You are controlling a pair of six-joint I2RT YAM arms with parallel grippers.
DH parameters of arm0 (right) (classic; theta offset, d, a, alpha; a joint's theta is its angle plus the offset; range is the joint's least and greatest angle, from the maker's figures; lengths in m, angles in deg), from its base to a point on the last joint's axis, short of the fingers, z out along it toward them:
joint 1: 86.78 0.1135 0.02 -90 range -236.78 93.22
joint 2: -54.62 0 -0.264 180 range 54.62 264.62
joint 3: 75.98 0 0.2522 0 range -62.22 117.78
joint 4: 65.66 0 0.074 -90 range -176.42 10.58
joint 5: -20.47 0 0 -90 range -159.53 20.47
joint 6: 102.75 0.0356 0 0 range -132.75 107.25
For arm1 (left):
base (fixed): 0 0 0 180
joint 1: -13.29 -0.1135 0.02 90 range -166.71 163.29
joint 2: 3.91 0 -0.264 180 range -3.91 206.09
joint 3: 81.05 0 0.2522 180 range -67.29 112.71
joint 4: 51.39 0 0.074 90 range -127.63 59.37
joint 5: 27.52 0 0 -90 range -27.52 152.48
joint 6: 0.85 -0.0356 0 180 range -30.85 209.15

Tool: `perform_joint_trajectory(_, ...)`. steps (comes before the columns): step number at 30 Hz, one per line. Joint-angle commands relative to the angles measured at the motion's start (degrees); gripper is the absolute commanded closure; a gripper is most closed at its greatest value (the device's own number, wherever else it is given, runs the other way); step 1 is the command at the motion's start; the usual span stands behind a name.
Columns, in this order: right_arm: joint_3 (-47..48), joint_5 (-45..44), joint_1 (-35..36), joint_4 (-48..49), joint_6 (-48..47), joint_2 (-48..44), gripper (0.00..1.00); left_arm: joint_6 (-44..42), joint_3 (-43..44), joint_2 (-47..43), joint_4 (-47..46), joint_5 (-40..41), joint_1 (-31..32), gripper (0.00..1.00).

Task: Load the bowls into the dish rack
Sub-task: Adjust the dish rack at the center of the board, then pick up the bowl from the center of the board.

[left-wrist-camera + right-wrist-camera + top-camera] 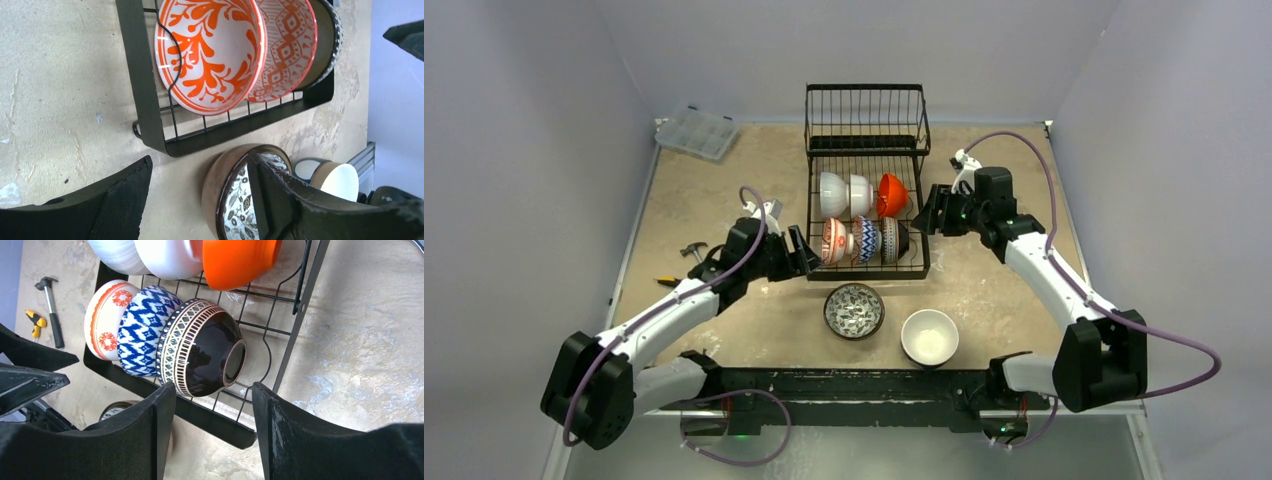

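Six bowls [866, 240] stand on edge in the dish rack [866, 118] at the middle back of the table [714, 200], in two rows running left to right. Two white bowls [832, 194] and an orange bowl [891, 194] are behind; a red floral bowl [834, 241], a blue bowl [866, 240] and a dark bowl [896, 240] are in front. Each has its axis level along its row, mouth to the left and foot to the right. Two more sit upright on the table just in front of the rack, mouths up: a patterned bowl [854, 311] and a plain white bowl [929, 337]. The left gripper [809, 255] is at the rack's front left corner and the right gripper [924, 212] at its right side, both pointing in toward it. A clear box [696, 132] lies at the far left corner, and a hammer [692, 250] and a yellow-handled tool [667, 281] lie left of the left arm. In the left wrist view the jaws stand wide with nothing between them. The red floral bowl's mouth faces the camera with the others nested behind it, and the patterned bowl is partly hidden by one finger [300, 205]. In the right wrist view the jaws are apart and empty, and the dark bowl's foot ring is turned toward them just beyond the tips.
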Motion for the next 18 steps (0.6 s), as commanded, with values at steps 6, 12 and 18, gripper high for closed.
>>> perform_joint_trajectory(6, 0.44, 5.67, 0.19, 3.7, 1.31, -0.83, 0.37, -7.01, 5.12, -3.6, 5.42, -6.15, 5.71, 0.32)
perform_joint_trajectory(12, -0.8, 9.32, 0.21, 5.62, 3.72, -0.17, 0.35, -6.24, 10.29, 1.85, 1.29, -5.84, 14.88, 0.32)
perform_joint_trajectory(18, -1.55, 9.77, 0.19, 5.87, 5.01, 0.06, 0.33, -8.61, 17.54, 11.47, -0.07, -2.62, 24.16, 0.34)
